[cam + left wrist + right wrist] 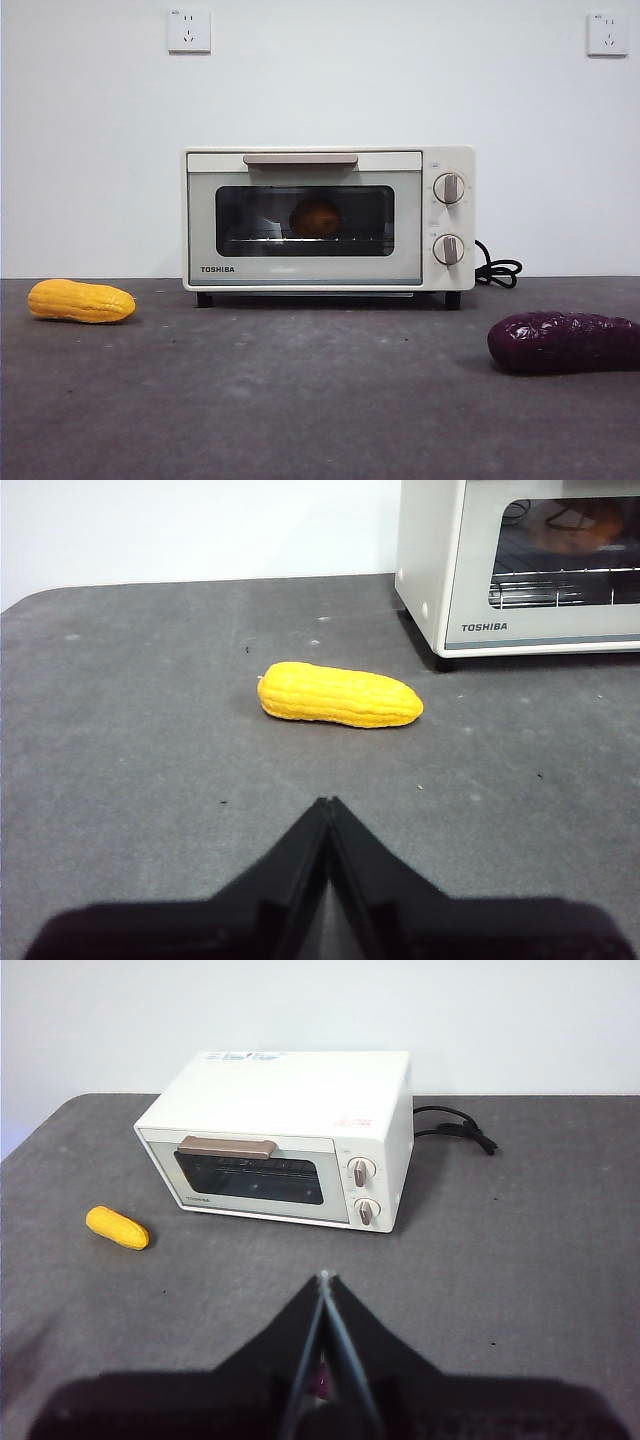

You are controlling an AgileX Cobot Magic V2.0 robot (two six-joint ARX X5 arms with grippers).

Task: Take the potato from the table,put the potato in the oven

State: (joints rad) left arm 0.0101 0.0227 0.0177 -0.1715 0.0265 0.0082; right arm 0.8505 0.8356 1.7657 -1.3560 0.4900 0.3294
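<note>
The potato (317, 217) sits on the rack inside the oven (328, 218), door shut, far centre of the table (300, 400). Corn cob (80, 301) lies left, purple vegetable (565, 342) near right. Left gripper (327, 802) and right gripper (323, 1277) hover empty, jaws pressed together.

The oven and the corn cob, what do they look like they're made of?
The oven: probably painted metal, going by its smooth cream-white satin shell, with a dark glass door that shows the potato on a wire rack. The corn cob: likely plastic or foam, being evenly yellow and matte with moulded-looking kernel rows.
</note>
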